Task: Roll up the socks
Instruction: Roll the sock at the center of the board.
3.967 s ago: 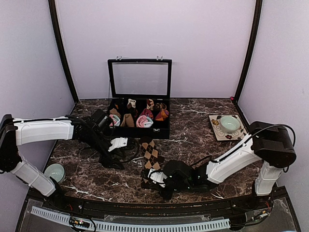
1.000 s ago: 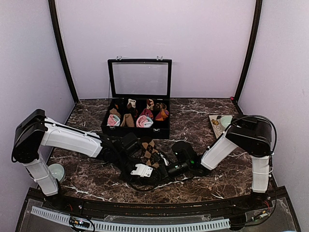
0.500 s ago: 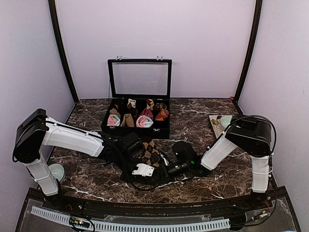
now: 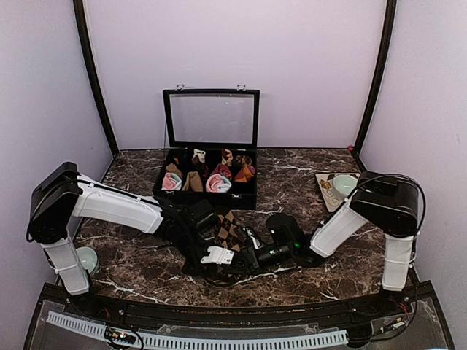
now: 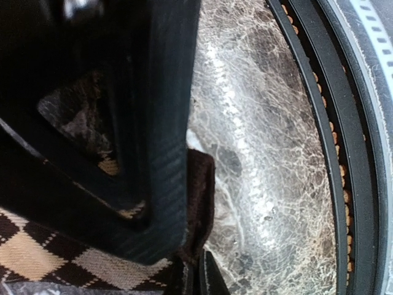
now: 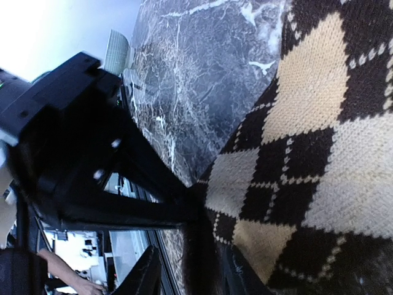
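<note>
Two arms stretch low over the marble table (image 4: 306, 198), forearms nearly flat, meeting from opposite sides at the brown-and-beige diamond sock (image 4: 228, 232). The left gripper (image 4: 219, 262) has its jaws pinched together on the sock's dark near edge, which bunches at their tips. The right gripper (image 4: 241, 260) has its jaws narrowly apart, with that same edge at their mouth and the patterned fabric spreading beyond.

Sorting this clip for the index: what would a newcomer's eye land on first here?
At the front centre of the table, the left gripper and right gripper meet low on a brown-and-beige diamond sock. Behind it stands a black box with its lid up and rolled socks in its compartments.
</note>
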Tool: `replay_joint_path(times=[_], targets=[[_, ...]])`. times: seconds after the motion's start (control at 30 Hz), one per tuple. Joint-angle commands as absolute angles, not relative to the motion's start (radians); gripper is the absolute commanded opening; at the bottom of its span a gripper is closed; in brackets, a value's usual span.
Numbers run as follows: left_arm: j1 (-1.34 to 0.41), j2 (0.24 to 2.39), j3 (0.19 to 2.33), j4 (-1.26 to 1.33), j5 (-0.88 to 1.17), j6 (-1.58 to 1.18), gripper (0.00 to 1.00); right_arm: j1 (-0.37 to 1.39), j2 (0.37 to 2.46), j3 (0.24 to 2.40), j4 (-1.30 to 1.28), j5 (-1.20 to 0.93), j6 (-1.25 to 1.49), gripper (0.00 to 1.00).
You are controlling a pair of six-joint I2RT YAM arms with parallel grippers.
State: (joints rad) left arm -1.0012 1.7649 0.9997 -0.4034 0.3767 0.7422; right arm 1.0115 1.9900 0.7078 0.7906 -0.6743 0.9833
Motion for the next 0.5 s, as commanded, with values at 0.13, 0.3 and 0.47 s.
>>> replay_joint_path(times=[0.13,0.3,0.47], targets=[[-0.917,1.862,1.090,-0.545,0.546,0.682,0.00,1.004,1.875,0.606,0.734,-0.538,0.778,0.37],[-0.845,1.953,1.166,-0.626,0.633,0.663,0.00,1.020,1.734,0.481,0.728,-0.351,0.628,0.35],[-0.839,1.988,1.197,-0.671,0.698,0.664,0.00,1.120,1.604,0.432,0.643,-0.100,0.442,0.38]])
